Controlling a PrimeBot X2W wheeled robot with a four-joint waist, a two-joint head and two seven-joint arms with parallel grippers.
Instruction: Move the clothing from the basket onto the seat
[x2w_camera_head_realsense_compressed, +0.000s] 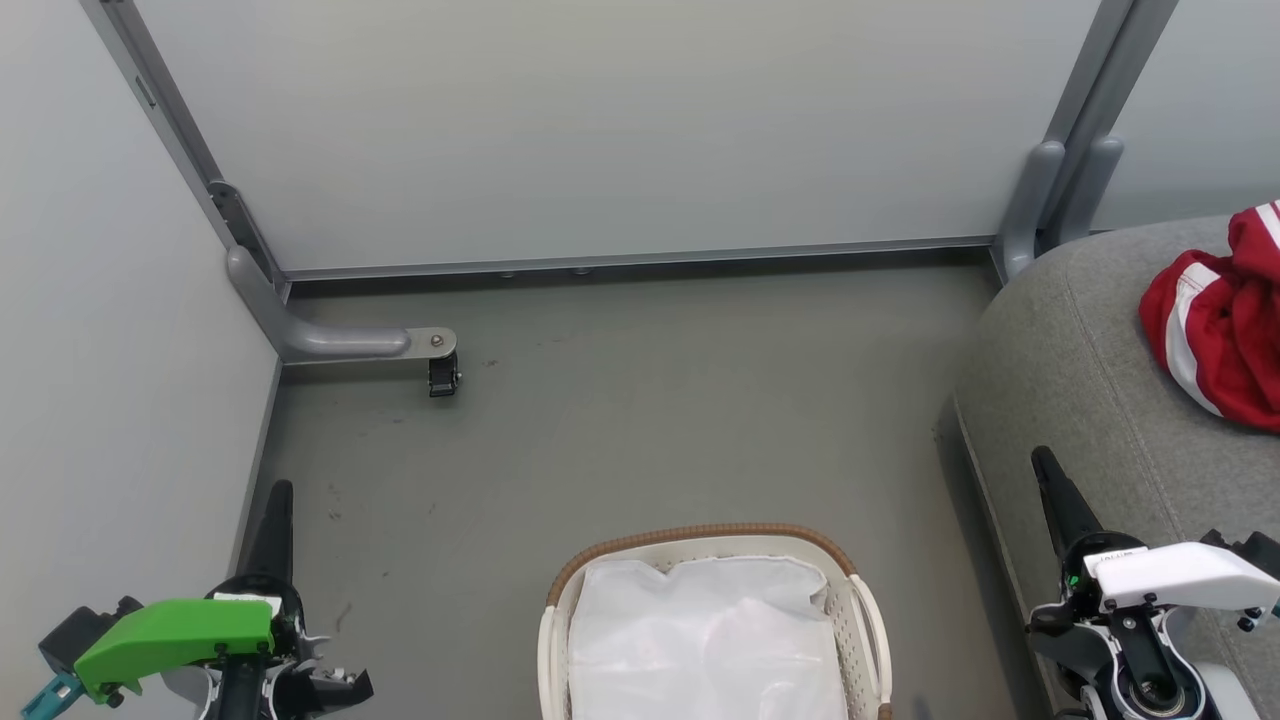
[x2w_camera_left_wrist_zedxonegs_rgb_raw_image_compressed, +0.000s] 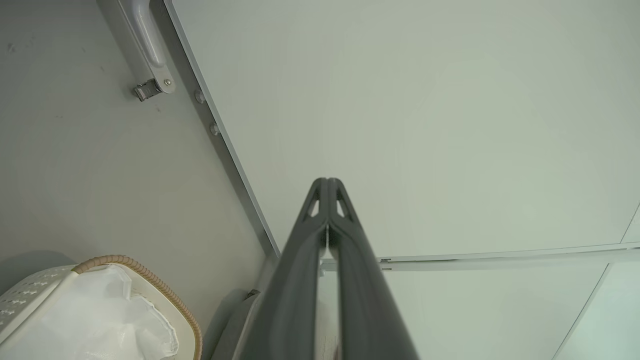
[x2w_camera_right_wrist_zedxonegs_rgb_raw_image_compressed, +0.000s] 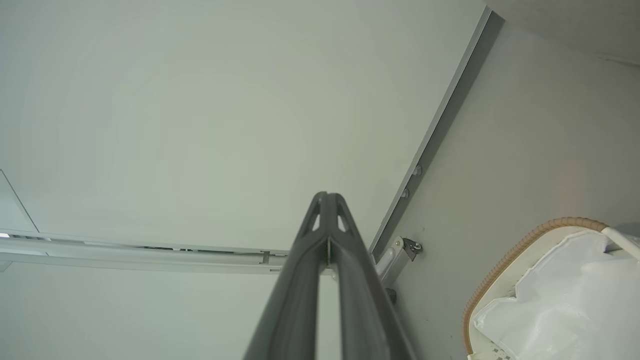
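Red striped clothing (x2w_camera_head_realsense_compressed: 1225, 320) lies on grey fabric seat (x2w_camera_head_realsense_compressed: 1060, 400), right of white perforated basket (x2w_camera_head_realsense_compressed: 700, 532); unloading looks done, so we hold left hand (x2w_camera_head_realsense_compressed: 283, 487) and right hand (x2w_camera_head_realsense_compressed: 1040, 456) closed, empty.

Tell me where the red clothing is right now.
In the head view the red clothing lies at the far right, bunched on the grey seat, up and right of the basket and beyond the right gripper.
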